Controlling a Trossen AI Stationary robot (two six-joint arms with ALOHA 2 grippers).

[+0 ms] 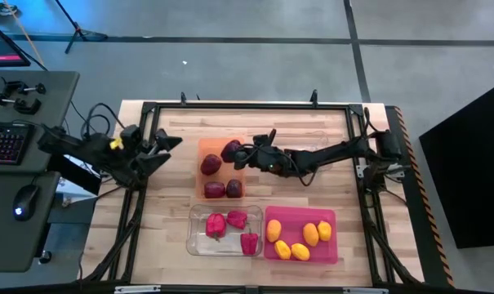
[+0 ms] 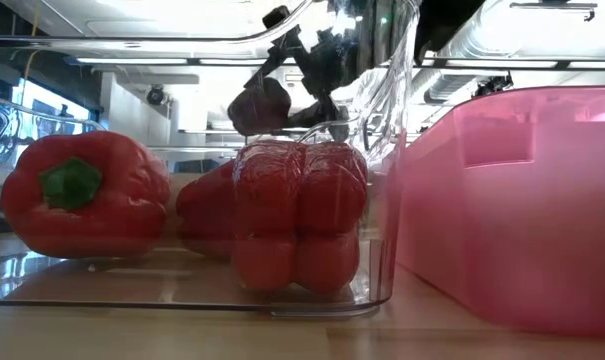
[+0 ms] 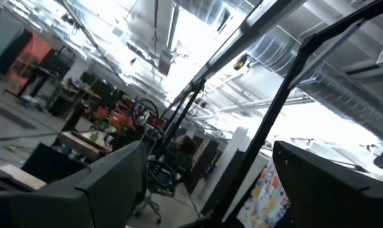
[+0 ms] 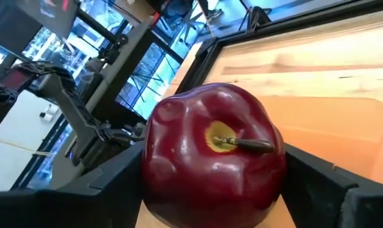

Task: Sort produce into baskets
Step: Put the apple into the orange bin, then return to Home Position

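Maroon toy apple (image 4: 213,161), glossy, likely light, rigid and slippery, sits pinched at its widest flanks by the right hand (image 1: 245,153) above the orange basket (image 1: 204,147); left hand (image 1: 166,144) waits spread.

Dark jointed arms, yellow tag on left arm (image 1: 108,151)

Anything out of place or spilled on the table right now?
Nothing stands out. Maroon apples sit in the orange basket, peppers in the clear basket, yellow-orange fruit in the pink basket. The right hand holds another apple over the orange basket.
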